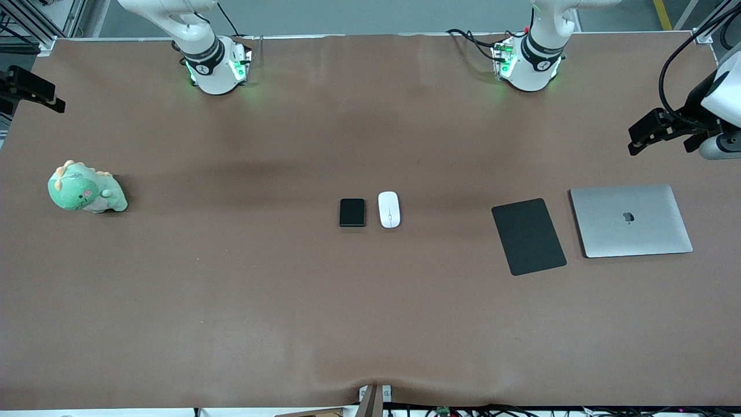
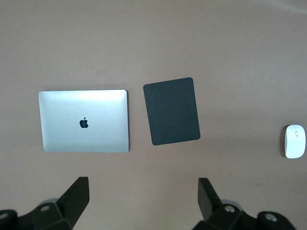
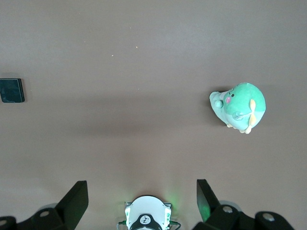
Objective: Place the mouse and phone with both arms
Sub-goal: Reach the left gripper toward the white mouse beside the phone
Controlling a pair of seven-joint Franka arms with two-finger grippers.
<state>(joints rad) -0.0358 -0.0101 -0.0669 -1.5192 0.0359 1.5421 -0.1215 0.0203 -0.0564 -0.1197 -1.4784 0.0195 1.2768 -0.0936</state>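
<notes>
Front view: we see the phone and the mouse lying side by side at the middle of the brown table, just apart, not touching — the phone toward the right arm's end, the mouse toward the left arm's end.

Toward the left arm's end lie a black mouse pad and, beside it, a closed silver laptop. A green plush dinosaur sits near the right arm's end.

The left gripper hangs high over the table edge at the left arm's end, above the laptop area. In the left wrist view we see its fingers spread wide, holding nothing.

The right gripper hangs over the table edge at the right arm's end — its fingers likewise stand wide apart and empty in the right wrist view.
</notes>
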